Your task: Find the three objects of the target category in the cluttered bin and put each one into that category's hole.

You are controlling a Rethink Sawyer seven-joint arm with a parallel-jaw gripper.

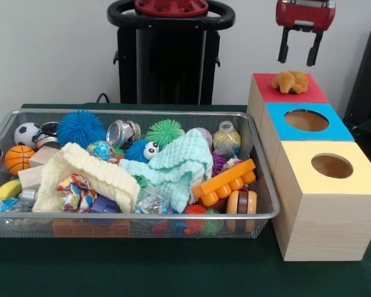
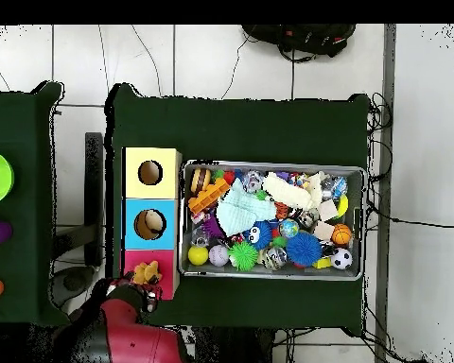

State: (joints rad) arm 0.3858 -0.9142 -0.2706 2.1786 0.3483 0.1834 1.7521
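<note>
A tan-brown plush toy (image 1: 290, 81) lies on the red top (image 1: 309, 94) of the far wooden box, over where its hole would be; the hole itself is hidden. The toy also shows in the overhead view (image 2: 148, 272) on the red top (image 2: 133, 259). My gripper (image 1: 298, 55) hangs open and empty a little above the toy, apart from it; in the overhead view the gripper (image 2: 142, 294) is at the box's robot side. The wire mesh bin (image 1: 142, 112) stands beside the boxes, full of clutter. No other plush animal is plain to see in it.
The blue-topped box's hole (image 1: 306, 120) and the yellow-topped box's hole (image 1: 331, 166) lie in a row with the red one. The bin (image 2: 273, 165) holds spiky balls (image 1: 80, 127), knitted cloths (image 1: 176, 166), an orange brick (image 1: 225, 180), small balls and jars.
</note>
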